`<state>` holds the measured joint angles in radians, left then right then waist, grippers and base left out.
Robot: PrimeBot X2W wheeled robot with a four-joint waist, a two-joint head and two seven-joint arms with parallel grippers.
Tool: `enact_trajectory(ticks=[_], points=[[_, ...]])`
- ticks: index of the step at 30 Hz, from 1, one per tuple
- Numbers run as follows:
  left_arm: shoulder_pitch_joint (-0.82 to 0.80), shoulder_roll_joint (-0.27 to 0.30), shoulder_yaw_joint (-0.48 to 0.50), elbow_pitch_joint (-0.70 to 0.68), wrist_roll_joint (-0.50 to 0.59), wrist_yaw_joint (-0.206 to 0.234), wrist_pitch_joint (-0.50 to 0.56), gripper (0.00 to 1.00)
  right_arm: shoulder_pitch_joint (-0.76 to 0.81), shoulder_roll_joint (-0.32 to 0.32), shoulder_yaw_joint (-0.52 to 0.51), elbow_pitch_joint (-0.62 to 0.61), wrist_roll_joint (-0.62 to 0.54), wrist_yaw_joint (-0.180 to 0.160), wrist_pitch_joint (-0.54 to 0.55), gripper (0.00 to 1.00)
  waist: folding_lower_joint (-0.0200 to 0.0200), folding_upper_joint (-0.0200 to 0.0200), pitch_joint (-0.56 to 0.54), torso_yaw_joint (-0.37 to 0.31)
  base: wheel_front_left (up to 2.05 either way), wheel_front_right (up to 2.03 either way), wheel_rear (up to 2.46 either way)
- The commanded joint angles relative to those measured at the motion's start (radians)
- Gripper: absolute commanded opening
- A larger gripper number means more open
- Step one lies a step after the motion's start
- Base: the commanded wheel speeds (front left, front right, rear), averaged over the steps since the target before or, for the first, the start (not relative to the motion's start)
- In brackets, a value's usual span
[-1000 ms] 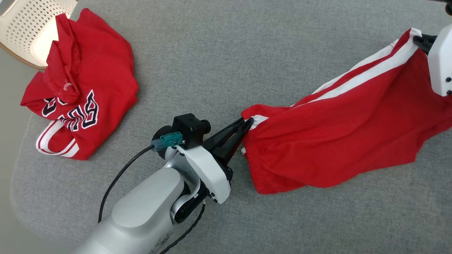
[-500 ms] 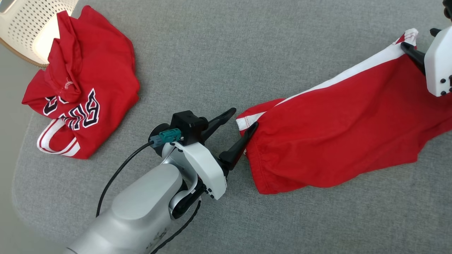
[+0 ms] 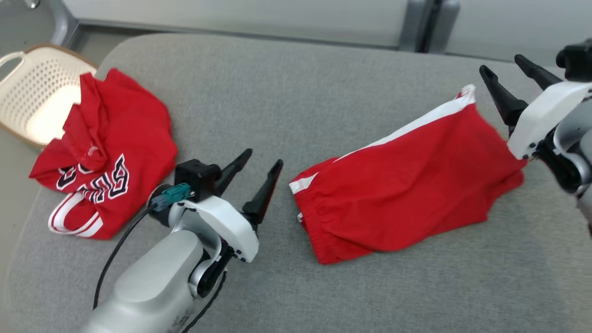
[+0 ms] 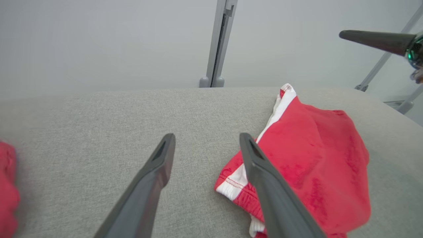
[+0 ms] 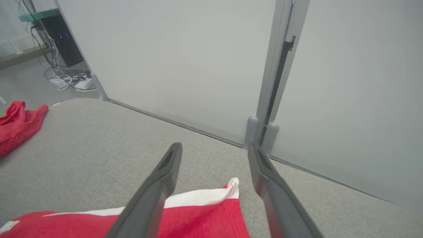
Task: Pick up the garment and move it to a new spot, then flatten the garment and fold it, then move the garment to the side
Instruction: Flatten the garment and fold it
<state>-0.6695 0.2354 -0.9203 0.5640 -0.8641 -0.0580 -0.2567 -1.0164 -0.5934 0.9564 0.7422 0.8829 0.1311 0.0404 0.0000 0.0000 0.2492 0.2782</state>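
So the red shorts (image 3: 397, 185) are lying on the grey padded desk (image 3: 286, 92), right-of-centre, mostly flat with a few wrinkles. They run on a diagonal: the waistband end points at the robot's left arm, and the white-striped corner sits at the far right end.

The left end effector (image 3: 264, 156) is just off the waistband end, with a small gap of bare desk in between, so it's not touching. Its fingers are spread wide and holding nothing. The right end effector (image 3: 500, 64) hangs over the other end, also wide open and empty. In its wrist view the striped corner (image 5: 231, 185) lies below, between the two fingers.

Each arm has its own end of the shorts, and neither is clearly closer than the other. My guess is the next grab means dropping onto those two ends for the fold.

The crumpled red jersey (image 3: 111, 152) and the basket (image 3: 27, 88) are well off to the left.
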Motion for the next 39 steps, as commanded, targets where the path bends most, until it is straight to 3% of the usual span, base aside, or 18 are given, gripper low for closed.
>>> enact_trajectory(ticks=[1, 7, 12, 17, 27, 33, 39], points=[[0.024, 0.015, 0.022, -0.005, 0.006, 0.027, -0.006, 1.00, 0.041, 0.028, -0.037, 0.016, 0.028, -0.001, -0.066, 1.00, 0.0000, 0.0000, -0.080, -0.059, 0.00, 0.00, 0.00], [0.133, 0.041, 0.164, -0.089, 0.039, 0.120, -0.009, 1.00, 0.193, 0.124, -0.087, 0.001, -0.018, 0.000, -0.269, 1.00, 0.0000, 0.0000, -0.182, -0.144, 0.00, 0.00, 0.00], [0.219, 0.048, 0.238, -0.167, 0.122, 0.151, -0.009, 1.00, 0.285, 0.163, -0.150, -0.035, -0.072, 0.000, -0.301, 1.00, 0.0000, 0.0000, -0.217, -0.184, 0.00, 0.00, 0.00], [0.370, 0.008, 0.357, -0.250, 0.238, 0.192, -0.010, 1.00, 0.472, 0.216, -0.329, -0.147, -0.226, 0.000, -0.306, 1.00, 0.0000, 0.0000, -0.260, -0.225, 0.00, 0.00, 0.00], [0.576, -0.102, 0.533, -0.343, 0.449, 0.175, -0.010, 1.00, 0.822, 0.362, -0.663, -0.330, -0.483, -0.001, -0.305, 1.00, 0.0000, 0.0000, -0.296, -0.257, 0.00, 0.00, 0.00], [0.664, -0.150, 0.603, -0.378, 0.535, 0.162, -0.010, 1.00, 0.935, 0.434, -0.772, -0.404, -0.572, 0.000, -0.305, 1.00, 0.0000, 0.0000, -0.310, -0.263, 0.00, 0.00, 0.00], [0.720, -0.176, 0.631, -0.392, 0.605, 0.127, -0.010, 1.00, 1.005, 0.476, -0.818, -0.450, -0.636, 0.000, -0.305, 1.00, 0.0000, 0.0000, -0.311, -0.251, 0.00, 0.00, 0.00]])
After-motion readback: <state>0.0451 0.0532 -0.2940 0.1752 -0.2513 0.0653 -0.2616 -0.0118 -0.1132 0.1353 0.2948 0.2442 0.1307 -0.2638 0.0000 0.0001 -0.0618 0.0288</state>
